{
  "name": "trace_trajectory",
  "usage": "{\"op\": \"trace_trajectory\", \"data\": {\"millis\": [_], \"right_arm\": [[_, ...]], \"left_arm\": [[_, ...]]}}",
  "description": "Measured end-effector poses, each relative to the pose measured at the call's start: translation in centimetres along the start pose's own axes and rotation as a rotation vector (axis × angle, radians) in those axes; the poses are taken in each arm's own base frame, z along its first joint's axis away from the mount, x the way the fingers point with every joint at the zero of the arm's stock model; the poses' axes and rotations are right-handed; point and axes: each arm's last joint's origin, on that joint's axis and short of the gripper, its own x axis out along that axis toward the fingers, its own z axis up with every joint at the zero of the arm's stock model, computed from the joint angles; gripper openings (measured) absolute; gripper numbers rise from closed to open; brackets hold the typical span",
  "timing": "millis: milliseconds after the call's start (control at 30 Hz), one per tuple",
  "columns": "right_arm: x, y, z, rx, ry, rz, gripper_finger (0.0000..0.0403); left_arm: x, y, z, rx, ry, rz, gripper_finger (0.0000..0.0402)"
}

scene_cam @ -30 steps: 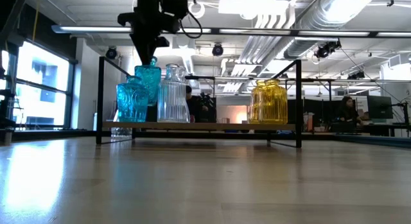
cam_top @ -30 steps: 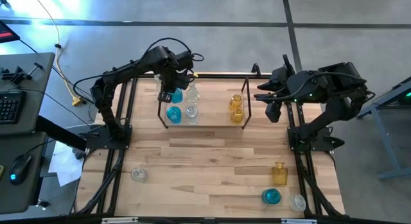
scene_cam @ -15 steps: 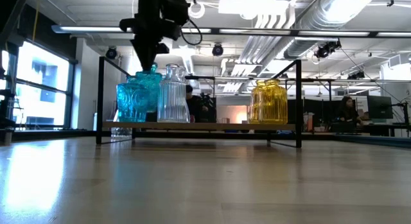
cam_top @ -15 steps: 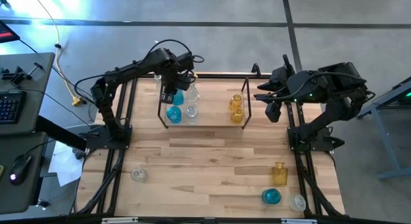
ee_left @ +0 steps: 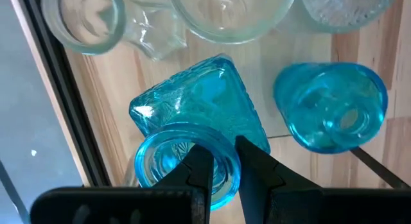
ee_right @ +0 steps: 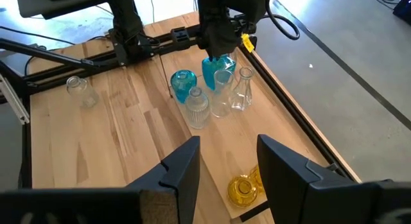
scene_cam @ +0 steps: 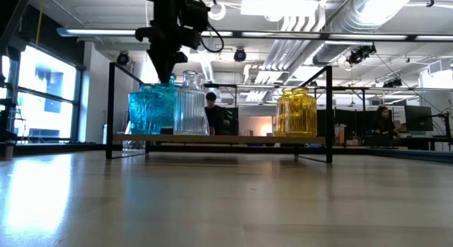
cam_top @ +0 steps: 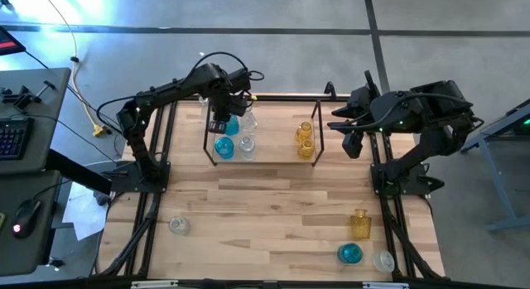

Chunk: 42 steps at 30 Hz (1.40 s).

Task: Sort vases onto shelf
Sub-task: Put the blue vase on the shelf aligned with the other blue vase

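Note:
My left gripper [cam_top: 225, 118] is over the left end of the shelf [cam_top: 273, 137], shut on a square blue vase [ee_left: 192, 108]. That vase stands in the back row [scene_cam: 167, 98], behind a round blue vase [scene_cam: 145, 111] and beside clear vases [scene_cam: 191, 105]. Two amber vases [cam_top: 305, 138] sit at the shelf's right end. My right gripper [ee_right: 228, 166] is open and hovers just off that end [cam_top: 343, 127]. Loose on the table are a clear vase [cam_top: 179, 225], an amber one [cam_top: 359, 224], a blue one [cam_top: 349, 254] and another clear one [cam_top: 383, 261]. My left gripper holds the square blue vase by the rim of its mouth [ee_left: 226, 161], one finger inside the neck and one outside. The fingers [ee_left: 252, 161] come from above, pointing down. The vase is upright at shelf level; the front blue vase hides its base.
The shelf's thin black rods [scene_cam: 330, 112] and the black frame along the table's far edge [cam_top: 281, 97] hem in the left gripper. Bare wooden table [cam_top: 265, 206] lies between the shelf and the loose vases. People sit in the room behind [scene_cam: 212, 109].
My left gripper has gone down, still shut on the square blue vase, and shifted slightly toward the far edge. The vase has sunk from above the other vases' tops to about their level in the shelf's back row. The right arm has kept still.

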Motion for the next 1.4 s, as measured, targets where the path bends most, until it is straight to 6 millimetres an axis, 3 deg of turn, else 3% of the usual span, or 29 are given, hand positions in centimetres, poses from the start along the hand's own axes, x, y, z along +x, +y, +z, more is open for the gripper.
{"op": "trace_trajectory", "data": {"millis": [967,1233,1400], "right_arm": [[-0.3,0.5,-0.2,-0.014,-0.008,0.018,0.0136],[-0.3,0.5,-0.2,-0.008,-0.008,0.018,0.0136],[-0.3,0.5,-0.2,-0.009,-0.007,0.018,0.0136]], "left_arm": [[0.1,0.4,-0.5,-0.082,-0.031,-0.066,0.0036],[3.0,-0.9,-1.3,-0.074,0.076,-0.136,0.0037],[2.8,-0.3,-0.1,-0.068,-0.007,-0.054,0.0037]]}}
